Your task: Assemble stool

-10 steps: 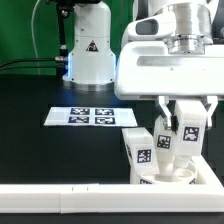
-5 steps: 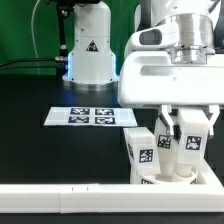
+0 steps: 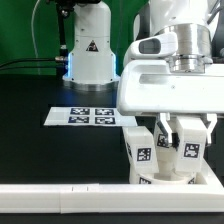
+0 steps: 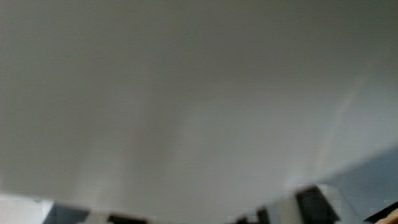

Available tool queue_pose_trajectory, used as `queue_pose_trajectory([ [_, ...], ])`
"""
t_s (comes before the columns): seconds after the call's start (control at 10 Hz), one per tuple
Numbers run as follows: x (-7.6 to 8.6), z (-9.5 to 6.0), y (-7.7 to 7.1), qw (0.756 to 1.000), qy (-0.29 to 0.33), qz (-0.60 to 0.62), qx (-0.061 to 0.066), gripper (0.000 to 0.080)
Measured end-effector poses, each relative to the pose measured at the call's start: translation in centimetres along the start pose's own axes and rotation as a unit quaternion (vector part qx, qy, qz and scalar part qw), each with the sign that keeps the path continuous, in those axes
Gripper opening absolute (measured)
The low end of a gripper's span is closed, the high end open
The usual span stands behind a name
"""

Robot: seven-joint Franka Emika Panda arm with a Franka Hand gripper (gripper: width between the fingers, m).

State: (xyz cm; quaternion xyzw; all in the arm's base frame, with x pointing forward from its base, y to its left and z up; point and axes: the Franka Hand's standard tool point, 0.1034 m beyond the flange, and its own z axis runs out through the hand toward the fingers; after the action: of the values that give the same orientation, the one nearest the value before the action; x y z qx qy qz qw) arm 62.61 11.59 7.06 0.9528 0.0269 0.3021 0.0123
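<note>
The stool (image 3: 160, 158) is only partly visible in the exterior view, close to the table's near edge toward that view's right. Its white legs stand upright and close together, each bearing a black-and-white square tag: one leg (image 3: 140, 154) on the exterior view's left, another (image 3: 189, 150) on its right. Beneath them shows the rounded white seat (image 3: 162, 178), flat on the table.

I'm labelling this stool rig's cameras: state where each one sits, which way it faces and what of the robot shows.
Exterior view: off the arm, facing the robot base across the black table; shows the gripper low among the tagged legs, and the marker board.
Wrist view: on the wrist, pressed close to a blurred white surface; no fingers identifiable.
Shared: probably the white stool parts; uncertain.
</note>
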Motion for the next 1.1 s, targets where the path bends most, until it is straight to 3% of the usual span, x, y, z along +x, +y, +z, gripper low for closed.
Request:
queue_pose_trajectory([
  [0.2,0.0,-0.1,0.0,1.000,-0.001,0.004,0.000,0.0330],
  [0.3,0.0,-0.1,0.0,1.000,-0.001,0.004,-0.001,0.0410],
  [0.4,0.0,-0.1,0.0,1.000,-0.001,0.004,-0.001,0.0546],
  [0.5,0.0,0.0,0.1,1.000,-0.009,0.009,-0.001,0.0546],
  [0.6,0.0,-0.5,0.3,0.998,-0.055,0.034,0.006,0.0628],
  [0.7,1.1,-1.3,0.2,0.997,-0.062,0.052,0.011,0.0643],
  [0.8,0.5,-1.0,-0.1,0.992,-0.101,0.074,0.013,0.0643],
  [0.9,1.0,-0.9,-0.2,0.982,-0.162,0.095,0.019,0.0643],
  [1.0,2.3,-0.9,0.1,0.978,-0.188,0.090,0.021,0.0649],
  [1.1,2.1,-0.5,-0.1,0.983,-0.170,0.071,0.016,0.0649],
])
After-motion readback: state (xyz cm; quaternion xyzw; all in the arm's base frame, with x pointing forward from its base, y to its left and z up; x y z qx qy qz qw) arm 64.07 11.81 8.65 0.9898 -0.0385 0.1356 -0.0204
